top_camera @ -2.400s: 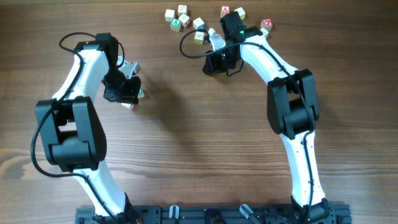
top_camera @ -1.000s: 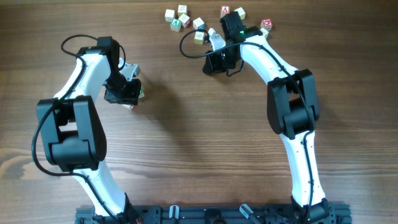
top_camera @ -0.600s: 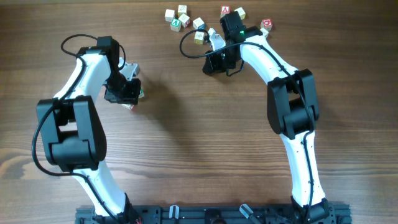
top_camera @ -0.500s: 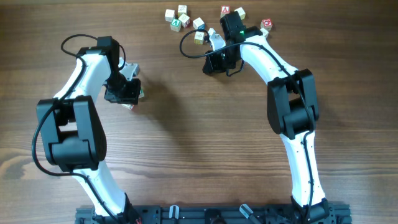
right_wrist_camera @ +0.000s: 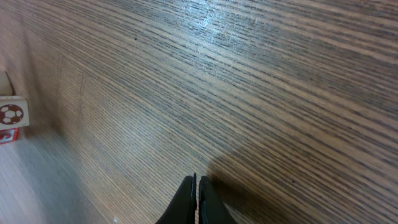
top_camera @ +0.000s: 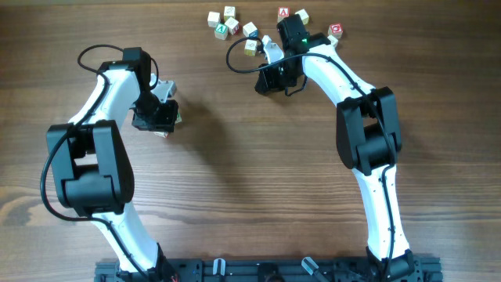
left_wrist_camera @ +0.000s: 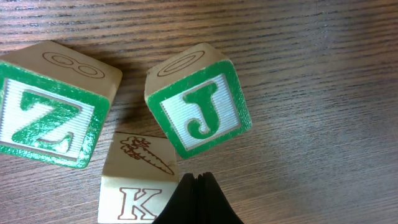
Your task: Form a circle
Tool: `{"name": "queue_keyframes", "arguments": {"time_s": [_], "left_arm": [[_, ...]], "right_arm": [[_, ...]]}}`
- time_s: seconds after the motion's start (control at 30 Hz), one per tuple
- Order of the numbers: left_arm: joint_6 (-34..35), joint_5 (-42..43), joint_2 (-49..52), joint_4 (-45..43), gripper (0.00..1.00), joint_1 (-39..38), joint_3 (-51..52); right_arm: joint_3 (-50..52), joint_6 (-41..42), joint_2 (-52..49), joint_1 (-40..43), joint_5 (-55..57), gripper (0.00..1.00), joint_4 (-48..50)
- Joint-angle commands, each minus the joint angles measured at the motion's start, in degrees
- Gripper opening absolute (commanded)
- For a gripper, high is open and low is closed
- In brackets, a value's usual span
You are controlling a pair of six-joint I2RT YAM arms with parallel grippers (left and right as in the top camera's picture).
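The circle is a tight group of three small wooden letter cubes. In the left wrist view a green Z cube (left_wrist_camera: 46, 115) lies at the left and a green J cube (left_wrist_camera: 199, 109) in the middle. A pale cube with a red K (left_wrist_camera: 137, 193) sits below them. My left gripper (left_wrist_camera: 198, 178) is shut, holding nothing, with its tips just right of the K cube and under the J cube. From overhead the left gripper (top_camera: 159, 121) covers most of the group. My right gripper (right_wrist_camera: 197, 182) is shut and empty over bare wood, and overhead the right gripper (top_camera: 274, 78) sits below the scattered cubes.
Several loose lettered cubes lie scattered along the far edge, from a pale one (top_camera: 214, 18) across to a red one (top_camera: 336, 30). One with a football picture (right_wrist_camera: 12, 118) shows at the left edge of the right wrist view. Both arms' elbows reach over the table's sides.
The left arm has shifted very slightly at the cube group since the earliest frame. Over the last second nothing has visibly moved. The right arm has stayed still.
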State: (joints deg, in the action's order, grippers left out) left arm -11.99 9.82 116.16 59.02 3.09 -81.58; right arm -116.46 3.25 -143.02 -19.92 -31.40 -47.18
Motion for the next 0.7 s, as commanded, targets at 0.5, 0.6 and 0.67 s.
{"name": "queue_keyframes", "arguments": {"time_s": [0.5, 0.6, 0.67], "left_arm": [[-0.83, -0.31, -1.05, -0.59, 0.04, -0.11, 0.59], [-0.52, -0.28, -1.05, -0.61, 0.05, -0.11, 0.59], [0.46, -0.2, -1.07, -1.01, 0.05, -0.11, 0.57]], "right_arm": [[-1.07, 0.17, 1.92, 0.24, 0.59, 0.04, 0.22], [-1.07, 0.17, 1.92, 0.24, 0.59, 0.05, 0.22], [-1.07, 0.17, 1.92, 0.24, 0.59, 0.04, 0.22]]}}
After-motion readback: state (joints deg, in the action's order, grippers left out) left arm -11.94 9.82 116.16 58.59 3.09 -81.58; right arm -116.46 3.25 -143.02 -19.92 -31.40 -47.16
